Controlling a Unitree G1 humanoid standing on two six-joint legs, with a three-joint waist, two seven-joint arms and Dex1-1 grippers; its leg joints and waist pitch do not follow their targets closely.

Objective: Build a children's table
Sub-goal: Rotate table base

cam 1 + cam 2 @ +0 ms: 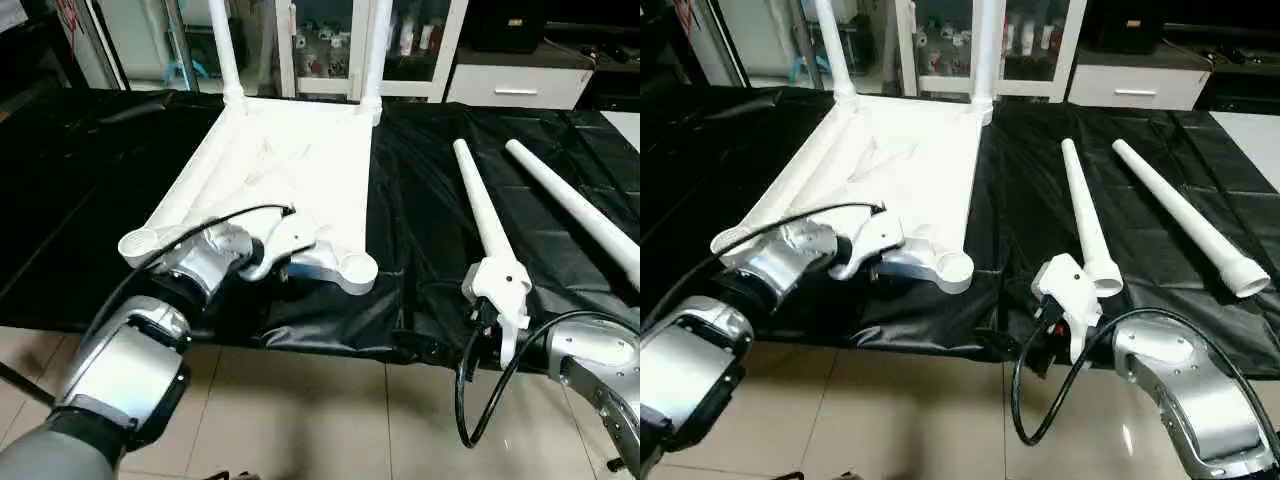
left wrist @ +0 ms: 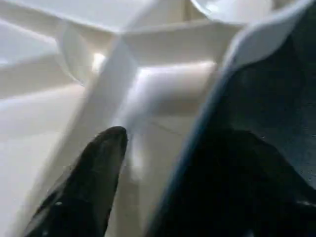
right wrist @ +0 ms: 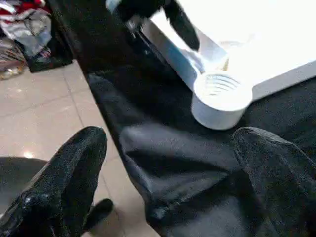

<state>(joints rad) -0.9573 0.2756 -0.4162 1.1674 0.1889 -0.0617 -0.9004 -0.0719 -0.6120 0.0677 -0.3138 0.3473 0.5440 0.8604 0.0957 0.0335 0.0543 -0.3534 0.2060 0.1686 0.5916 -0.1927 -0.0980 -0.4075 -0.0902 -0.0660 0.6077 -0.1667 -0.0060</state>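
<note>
Tabletop [image 1: 290, 170] carries two upright legs [image 1: 224, 50]; two loose legs [image 1: 1083, 215] lie beside; both end effectors gape empty.

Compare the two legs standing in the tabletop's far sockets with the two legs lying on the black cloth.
The fitted legs stand upright in the tabletop; the loose legs lie flat on the black cloth. Fitted ones stand at the far corners; loose ones lie beside the tabletop. All are white tubes.

The two upright legs [image 1: 226, 50] (screwed into the far sockets) are cut off by the top edge.
</note>
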